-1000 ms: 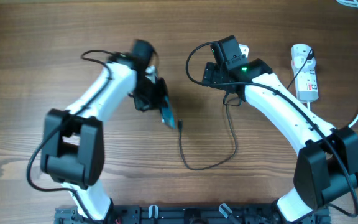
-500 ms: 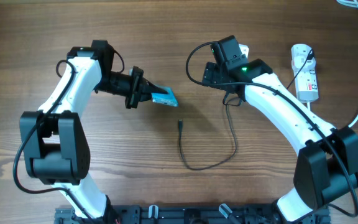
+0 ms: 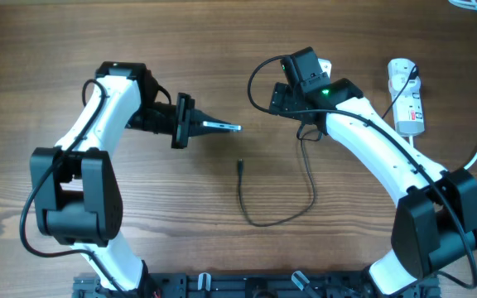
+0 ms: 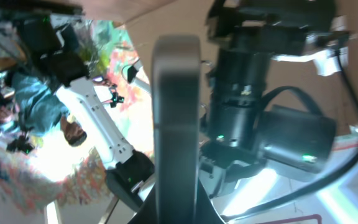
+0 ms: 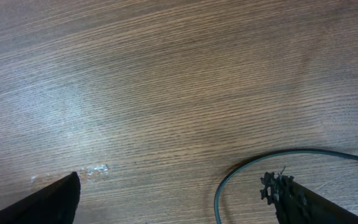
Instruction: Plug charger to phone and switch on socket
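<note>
Overhead, we see the left pincer (image 3: pixel 197 126) pinching the slim blue-edged phone (image 3: pixel 222 127) edge-on, long axis upright; the thin black charger cable's plug (image 3: pixel 240 165) lies mid-bench just nearward, seemingly aimed at the far edge; the right pincer (image 5: pixel 176 198) is spread.

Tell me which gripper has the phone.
The left gripper: it is shut on the phone, which shows edge-on from overhead. The right gripper stands open with nothing between its fingers.

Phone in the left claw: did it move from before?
Yes. The phone moved farther from the charger plug, which stayed put, toward the top of the overhead view, and turned edge-on.
</note>
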